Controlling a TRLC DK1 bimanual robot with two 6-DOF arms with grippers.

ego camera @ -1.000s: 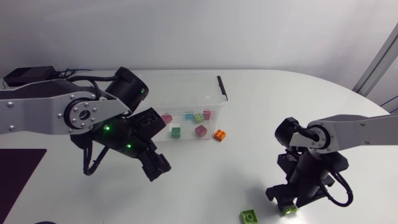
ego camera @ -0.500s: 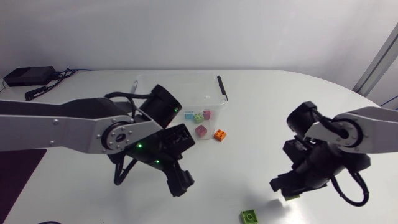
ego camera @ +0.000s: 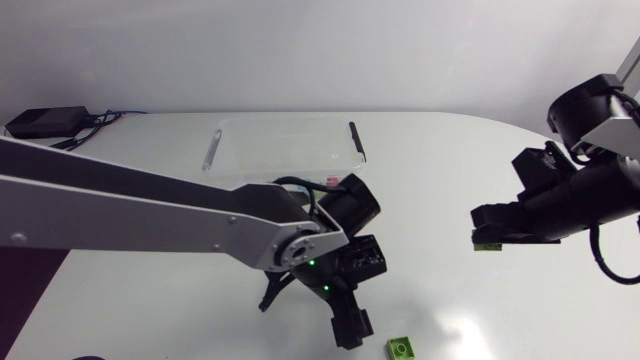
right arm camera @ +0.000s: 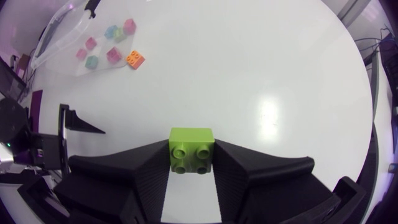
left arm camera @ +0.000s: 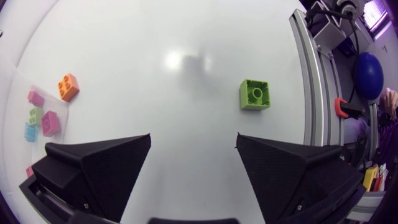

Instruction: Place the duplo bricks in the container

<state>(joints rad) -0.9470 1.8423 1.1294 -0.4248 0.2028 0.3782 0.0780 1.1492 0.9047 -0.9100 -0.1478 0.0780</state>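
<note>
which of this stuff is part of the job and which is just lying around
Job: container; held green brick in the right gripper; loose green brick on the table; orange brick beside the container; pastel bricks inside it.
Lying about: black power adapter at the table's far edge.

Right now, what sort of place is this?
Probably a robotics lab bench: white table, clear plastic container holding small bricks, lime-green duplo brick in the matte black right gripper.
</note>
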